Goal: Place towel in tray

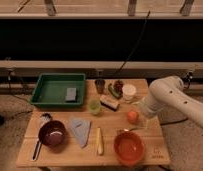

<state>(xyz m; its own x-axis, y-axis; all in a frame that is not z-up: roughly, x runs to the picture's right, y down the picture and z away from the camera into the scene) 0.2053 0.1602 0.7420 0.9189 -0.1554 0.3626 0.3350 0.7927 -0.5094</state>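
The towel (81, 129), a pale grey-blue triangular cloth, lies flat on the wooden table between the dark red bowl (52, 133) and a yellow banana-like item (99, 141). The dark green tray (45, 95) sits at the table's back left corner with a small dark grey block (70, 94) inside it. My white arm reaches in from the right, and my gripper (141, 111) hangs over the table's right side beside an orange fruit (132, 116). It is open and holds nothing. It is well to the right of the towel and far from the tray.
An orange bowl (129, 147) stands at the front right. A green cup (95, 106), a dark cup (100, 85), a white container (129, 91), a brown block (109, 102) and small red and green items (115, 88) crowd the back middle. A utensil (39, 145) lies by the red bowl.
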